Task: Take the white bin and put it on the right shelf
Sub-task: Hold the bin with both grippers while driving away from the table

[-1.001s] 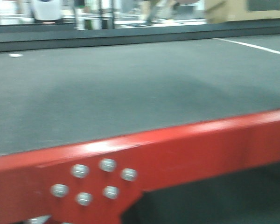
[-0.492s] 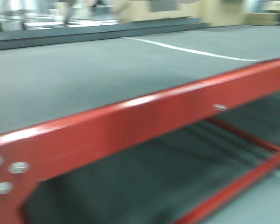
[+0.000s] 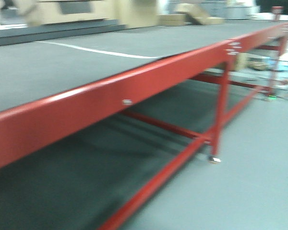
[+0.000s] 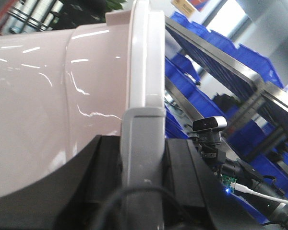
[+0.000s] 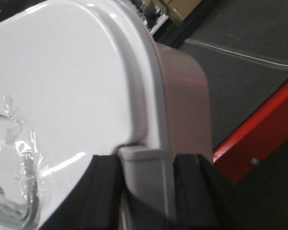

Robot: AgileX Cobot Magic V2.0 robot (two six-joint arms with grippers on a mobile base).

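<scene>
text: none legible | orange label (image 4: 186, 5), left wrist view top edge: too blurred to read | numbers: none

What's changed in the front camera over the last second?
The front view has swung right along the red-edged table: its bolt cluster slid off the left edge, the white line drifted left, and a table leg came into view. The table itself looks unmoved; wrist views have no earlier pictures.

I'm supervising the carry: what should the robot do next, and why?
Probably turn the base away from the red-edged table: both the left gripper and right gripper clamp the white bin, yet the front view shows that table, no steel shelf.
</scene>
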